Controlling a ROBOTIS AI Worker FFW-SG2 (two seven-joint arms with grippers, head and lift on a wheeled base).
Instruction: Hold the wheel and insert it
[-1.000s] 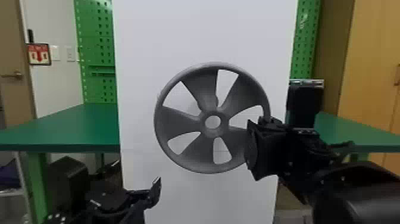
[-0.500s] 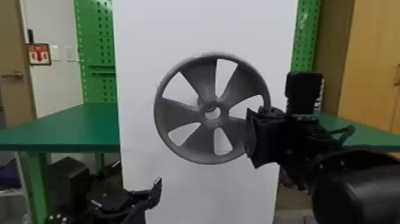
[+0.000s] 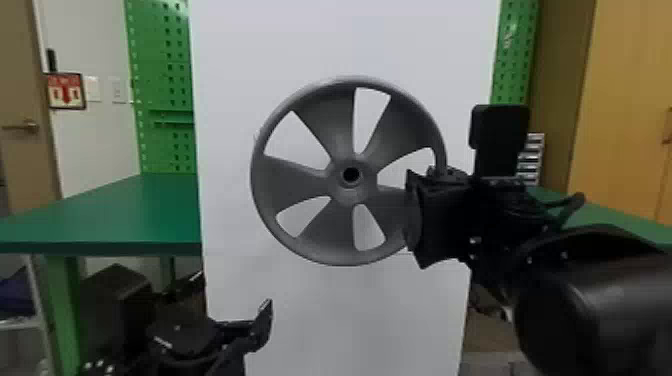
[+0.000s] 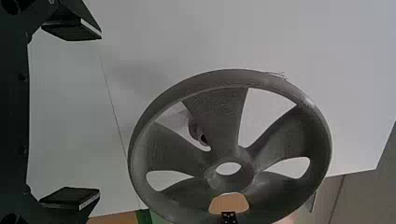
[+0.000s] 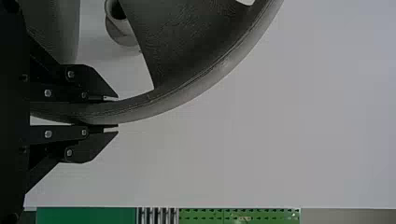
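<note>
R grpr (image 3: 414,215): jaws clenched on wheel (image 3: 295,185) rim, at wheel's R side. Wheel held approx. upright in front of white panel (image 3: 350,310), apart fr. panel's stub (image 4: 194,128). L grpr (image 3: 234,292): jaws released, wide, nr panel's lower L edge.

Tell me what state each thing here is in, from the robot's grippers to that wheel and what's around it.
Five-spoked wheel: upright, held by its rim, not yet mounted.
Right gripper: closed on the wheel's rim.
Left gripper: open, empty.
Hollow mounting stub: bare, sticking out from the panel.
White panel: standing upright.
Wooden cabinet: looks shut.
</note>
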